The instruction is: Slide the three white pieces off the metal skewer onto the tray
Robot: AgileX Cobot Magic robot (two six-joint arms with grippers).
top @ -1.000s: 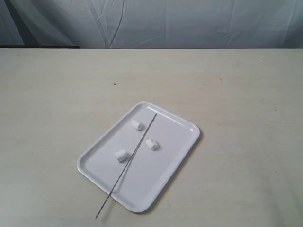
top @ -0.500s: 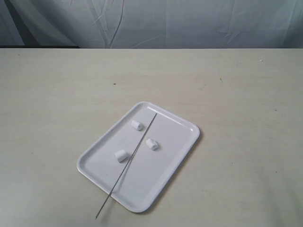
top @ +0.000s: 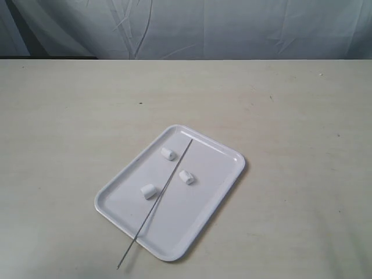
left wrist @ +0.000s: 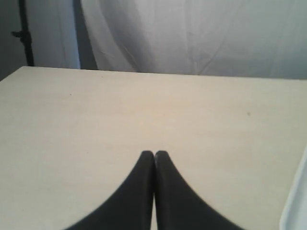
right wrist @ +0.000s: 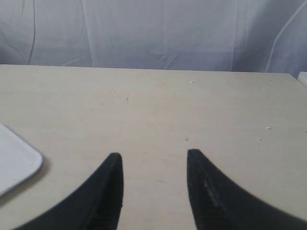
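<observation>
The metal skewer has its near tip on the bare worktop, past the near rim of the tray. From there the thin rod runs slantwise up over that rim and across the tray, and its far tip stops just short of the far rim. The tray lies flat on the near part of the worktop, well away from the far edge, with its long sides at an angle to that edge.

All three pieces lie loose on the tray floor, and none is on the rod. The nearest white piece is just beside the skewer, on the side towards the worktop's left edge. The second white piece lies near the skewer on the opposite side. The farthest white piece is again on the left-edge side, clear of the rod and close to the tray's far corner.

Neither arm appears in the exterior view. The left gripper has its black fingers pressed together with nothing between them, above bare worktop beside the tray's rim. The right gripper has its fingers spread and is empty, also above bare worktop, with a rounded tray corner nearby. Beyond the far edge hangs a pale cloth backdrop.
</observation>
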